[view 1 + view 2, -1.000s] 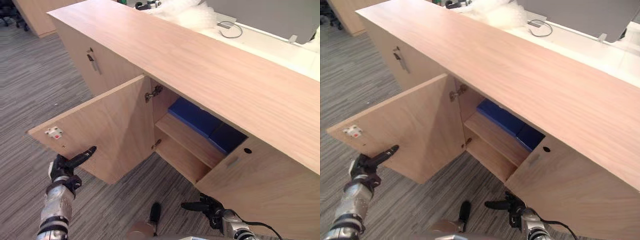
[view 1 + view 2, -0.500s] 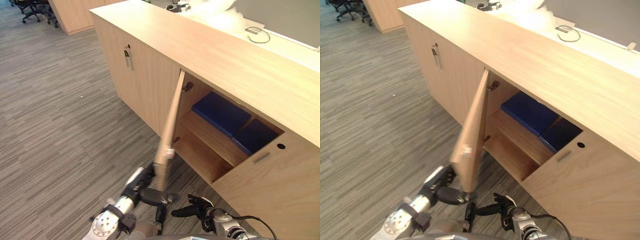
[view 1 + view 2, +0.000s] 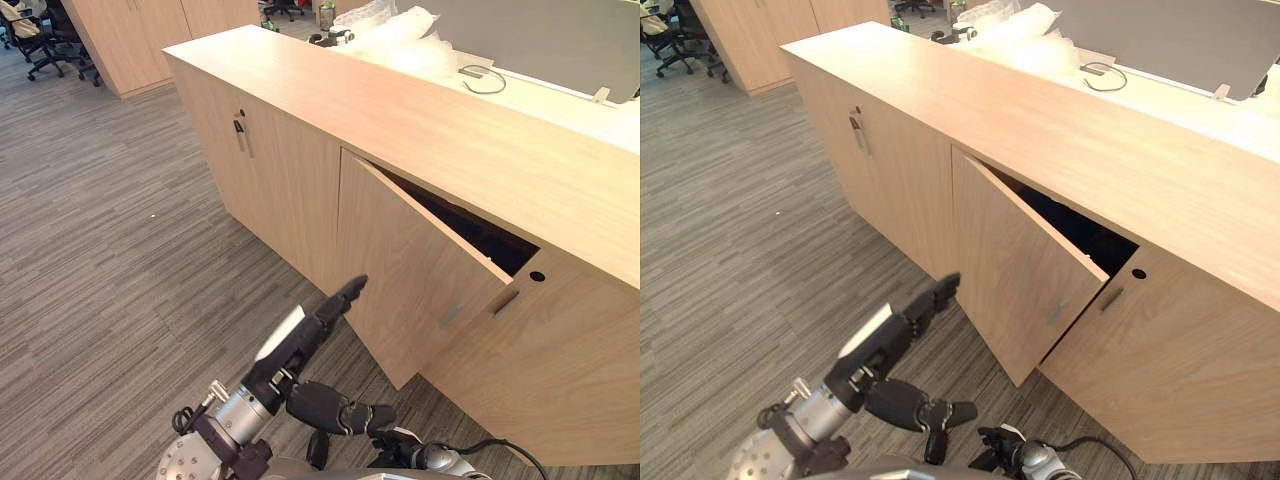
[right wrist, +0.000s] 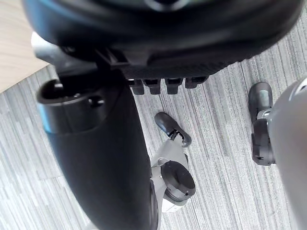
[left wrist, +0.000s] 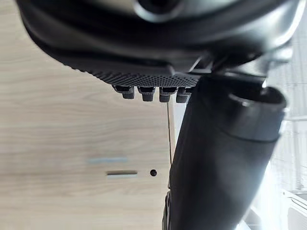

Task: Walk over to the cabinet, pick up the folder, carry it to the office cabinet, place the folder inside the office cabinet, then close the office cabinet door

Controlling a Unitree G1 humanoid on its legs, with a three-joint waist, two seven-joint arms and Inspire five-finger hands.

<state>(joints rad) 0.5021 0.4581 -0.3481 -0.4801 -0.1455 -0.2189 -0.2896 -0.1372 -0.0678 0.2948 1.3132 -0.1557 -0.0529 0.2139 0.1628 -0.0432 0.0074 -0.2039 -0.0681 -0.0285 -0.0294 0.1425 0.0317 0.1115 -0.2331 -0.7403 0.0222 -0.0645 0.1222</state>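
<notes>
The light wood office cabinet (image 3: 400, 110) runs across the view. Its door (image 3: 420, 270) stands nearly shut, with a narrow dark gap (image 3: 470, 225) left along its top and right edge. The folder is hidden behind that door. My left hand (image 3: 300, 345) is open, its straight fingers (image 3: 348, 292) reaching up to the door's lower left part; whether they touch it I cannot tell. In the left wrist view the door face (image 5: 72, 120) lies close past the hand. My right hand (image 3: 1000, 445) hangs low by the floor, fingers relaxed and holding nothing.
Left of the door is a shut cabinet door with a metal handle (image 3: 240, 135). Behind the cabinet a white desk (image 3: 540, 90) carries plastic wrap (image 3: 390, 25) and a cable (image 3: 480, 78). Office chairs (image 3: 40, 50) stand far left on the grey carpet (image 3: 120, 250).
The door has swung from half open to nearly shut, hiding the blue folder on the shelf. My left hand has followed it up and to the right. The camera has shifted too.
</notes>
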